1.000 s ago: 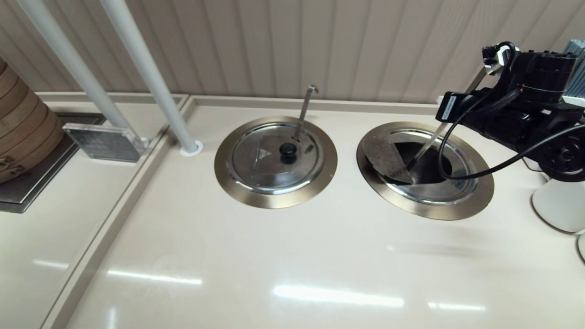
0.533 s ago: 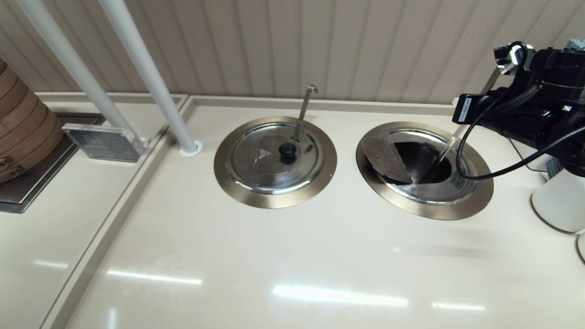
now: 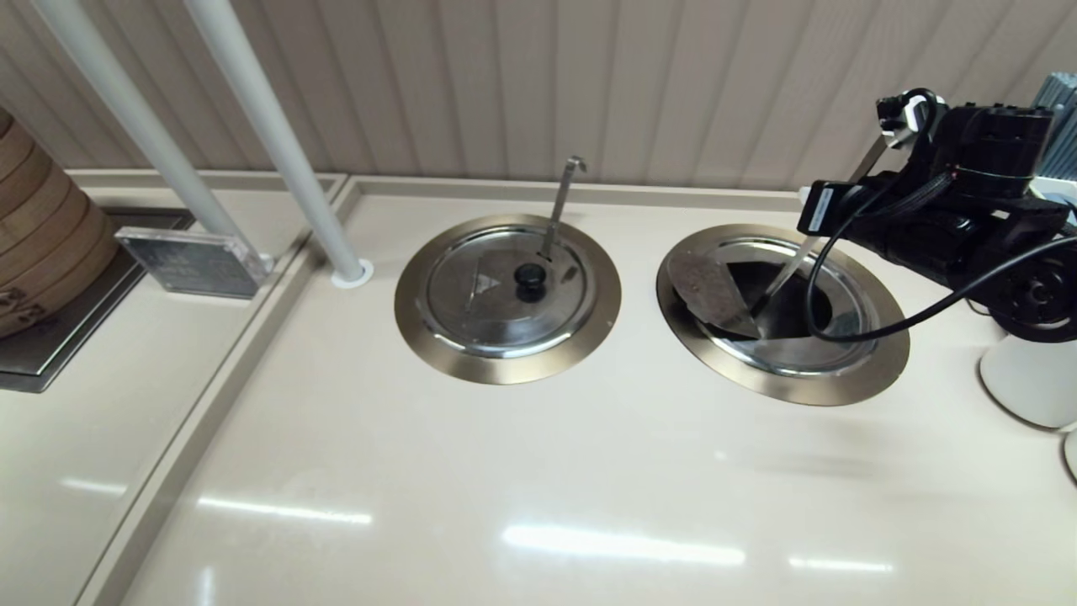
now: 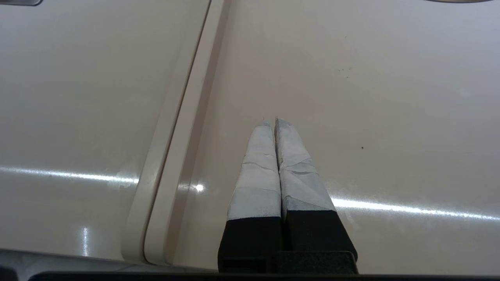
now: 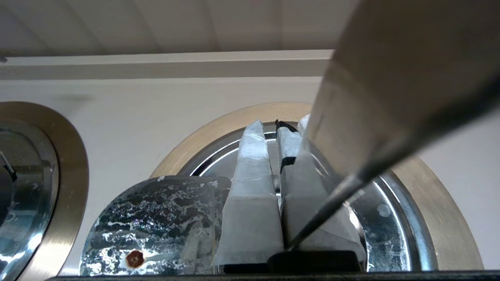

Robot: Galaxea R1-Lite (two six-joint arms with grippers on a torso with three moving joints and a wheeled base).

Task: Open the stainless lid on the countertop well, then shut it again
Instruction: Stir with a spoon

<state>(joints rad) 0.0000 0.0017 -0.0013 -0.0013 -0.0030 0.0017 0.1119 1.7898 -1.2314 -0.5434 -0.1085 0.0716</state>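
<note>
On the right, the countertop well (image 3: 883, 370) (image 5: 218, 121) stands partly uncovered. The stainless lid's (image 3: 711, 295) left flap is tipped up, and its wet underside with a rust-coloured rivet (image 5: 156, 226) shows. The dark opening lies beside it. A flat straight ladle handle (image 3: 795, 261) (image 5: 390, 97) rises from the opening and leans against my right arm (image 3: 925, 227). My right gripper (image 5: 270, 125) hovers over the well, shut, beside the flap and not on its knob, which is hidden. My left gripper (image 4: 269, 120) is parked shut over bare countertop.
The twin lid (image 3: 509, 290) with a black knob and hook-tipped ladle handle (image 3: 562, 206) sits closed on the left ring (image 5: 66, 175). Two white poles (image 3: 278, 143), a clear plaque (image 3: 189, 261) and a bamboo steamer (image 3: 42, 244) stand at the left. A white base (image 3: 1026, 379) stands at the right.
My right arm swung to the right and has come back left. The straight ladle handle swung with it both ways. The raised flap has not moved.
</note>
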